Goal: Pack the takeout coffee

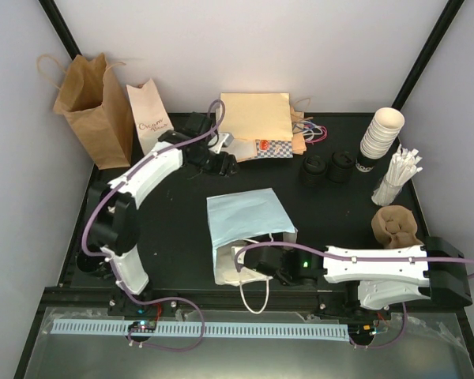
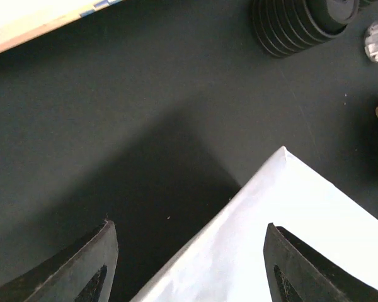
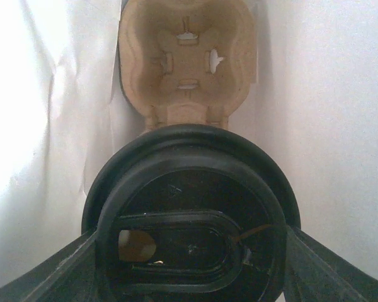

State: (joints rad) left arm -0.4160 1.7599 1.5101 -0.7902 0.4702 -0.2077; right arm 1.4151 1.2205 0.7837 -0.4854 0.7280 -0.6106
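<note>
The takeout coffee shows in the right wrist view as a round black lid (image 3: 192, 214) seen from above; its cup body is hidden. My right gripper (image 3: 192, 255) is shut on it, one finger on each side. It holds the cup inside the white paper bag (image 3: 327, 94), just in front of a brown pulp cup carrier (image 3: 186, 63) deeper in the bag. In the top view the bag (image 1: 249, 221) lies mid-table with my right gripper (image 1: 270, 265) at its mouth. My left gripper (image 1: 221, 164) hovers open and empty behind the bag, over its corner (image 2: 302, 239).
A tall brown bag (image 1: 91, 106) and a small printed white bag (image 1: 150, 117) stand back left. Flat kraft bags (image 1: 253, 118) lie at the back. Black lid stacks (image 1: 328, 168), a cup stack (image 1: 379, 134), wrapped straws (image 1: 399, 178) and pulp carriers (image 1: 395, 225) sit on the right.
</note>
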